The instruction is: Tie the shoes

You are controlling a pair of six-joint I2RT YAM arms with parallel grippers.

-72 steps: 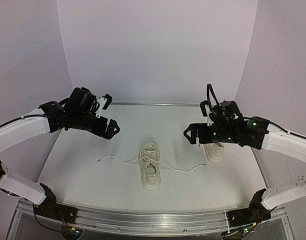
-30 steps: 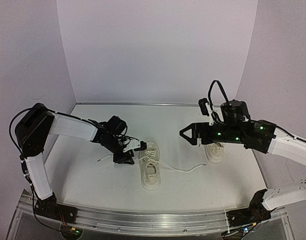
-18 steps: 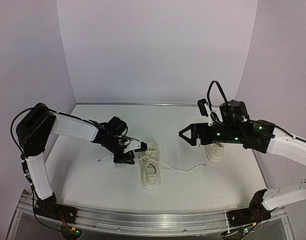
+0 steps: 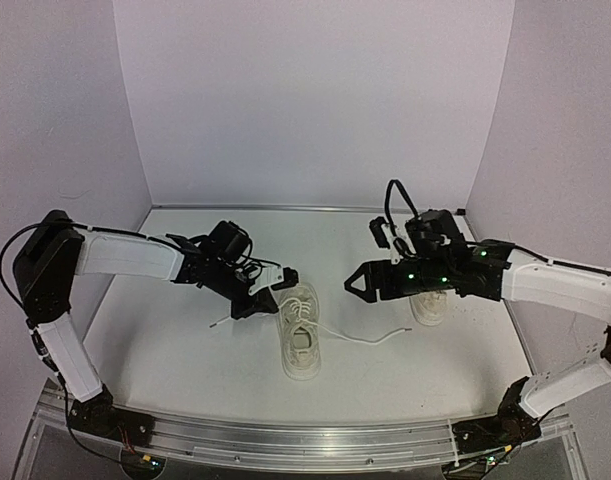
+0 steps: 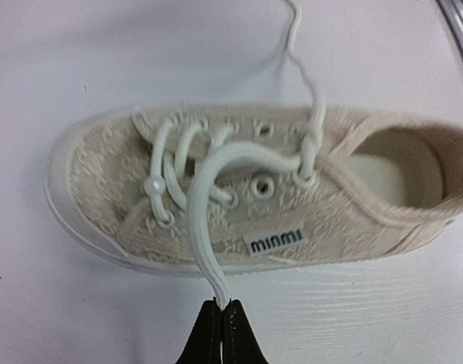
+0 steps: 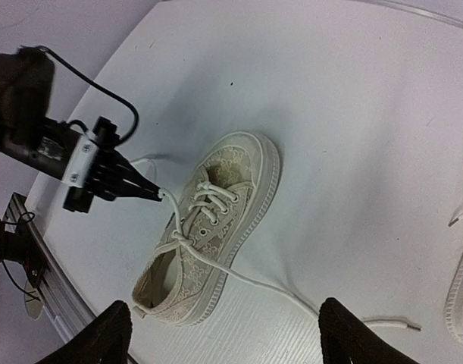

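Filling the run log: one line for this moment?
left gripper: shut on thin white lace | right gripper: open, empty | cream fabric sneaker: untied

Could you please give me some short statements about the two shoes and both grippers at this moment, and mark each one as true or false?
1. The left gripper is shut on a lace of the middle shoe. True.
2. The right gripper grips the other lace end. False: it is open and holds nothing; the other lace end lies on the table.
3. The middle shoe lies on its side. False: it stands on its sole.
4. The second shoe is on the right, partly hidden under the right arm in the top view. True.
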